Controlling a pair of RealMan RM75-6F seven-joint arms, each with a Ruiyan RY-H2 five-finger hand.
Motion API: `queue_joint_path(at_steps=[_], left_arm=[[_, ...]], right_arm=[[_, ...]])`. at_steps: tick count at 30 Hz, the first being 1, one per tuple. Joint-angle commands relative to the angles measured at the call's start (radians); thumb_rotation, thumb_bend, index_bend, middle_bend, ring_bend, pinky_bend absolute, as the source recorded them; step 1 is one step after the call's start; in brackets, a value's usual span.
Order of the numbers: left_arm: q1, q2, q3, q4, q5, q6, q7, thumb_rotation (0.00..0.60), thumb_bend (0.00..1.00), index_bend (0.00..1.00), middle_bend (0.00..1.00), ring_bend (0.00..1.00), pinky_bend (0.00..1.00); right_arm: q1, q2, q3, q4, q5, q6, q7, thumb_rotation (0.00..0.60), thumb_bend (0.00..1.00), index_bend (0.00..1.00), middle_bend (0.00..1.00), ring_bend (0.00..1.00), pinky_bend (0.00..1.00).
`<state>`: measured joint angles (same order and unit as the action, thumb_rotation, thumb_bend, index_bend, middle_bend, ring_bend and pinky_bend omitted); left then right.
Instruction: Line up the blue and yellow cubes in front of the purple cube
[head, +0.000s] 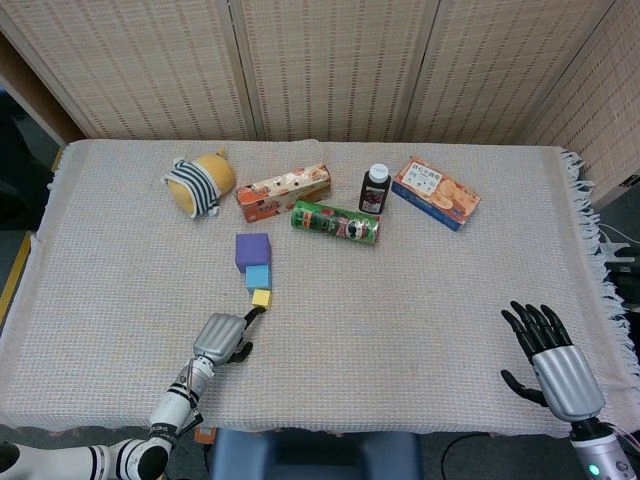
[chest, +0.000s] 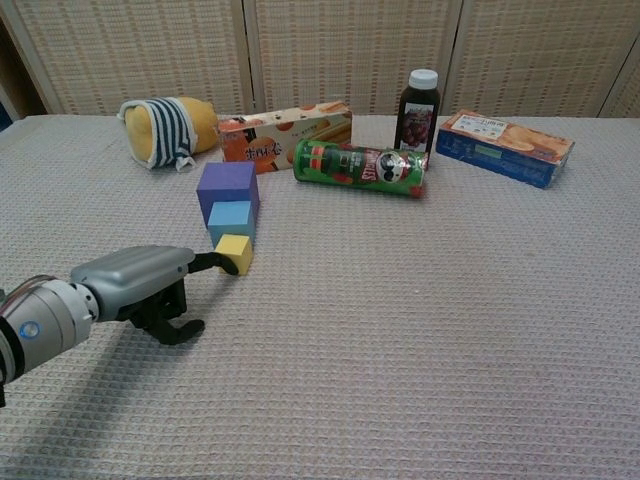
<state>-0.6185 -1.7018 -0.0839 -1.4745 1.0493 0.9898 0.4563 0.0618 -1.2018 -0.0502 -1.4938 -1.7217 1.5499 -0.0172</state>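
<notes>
The left hand (chest: 135, 285) has one finger stretched out against the near side of the yellow cube (chest: 234, 254), the other fingers curled in and holding nothing. That cube sits just before the blue cube (chest: 230, 220), which touches the purple cube (chest: 228, 189) on the cloth-covered surface (chest: 420, 330). A gentle, straight nudge should close the row without skewing it. The right hand (head: 552, 362) rests well apart with fingers spread, and no container shows its contents.

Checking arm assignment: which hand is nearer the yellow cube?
Left. The left hand has a finger reaching the yellow cube; the right hand rests far off at the table's right edge.
</notes>
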Motion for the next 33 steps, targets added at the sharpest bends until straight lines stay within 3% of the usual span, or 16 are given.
queue_joint_path(at_steps=[1,33], left_arm=[[-0.002,-0.002,-0.002,0.003,-0.002,-0.002,-0.003,0.600,0.45,0.15,1.00,1.00,1.00],[-0.008,-0.005,0.000,0.001,0.003,-0.001,-0.016,0.600,0.45,0.16,1.00,1.00,1.00]], right_arm=[[0.000,0.000,0.000,0.000,0.000,0.000,0.001,0.544,0.03,0.00,0.00,0.00,0.00],[-0.002,0.002,0.000,-0.002,-0.003,0.005,0.002,0.544,0.03,0.00,0.00,0.00,0.00]])
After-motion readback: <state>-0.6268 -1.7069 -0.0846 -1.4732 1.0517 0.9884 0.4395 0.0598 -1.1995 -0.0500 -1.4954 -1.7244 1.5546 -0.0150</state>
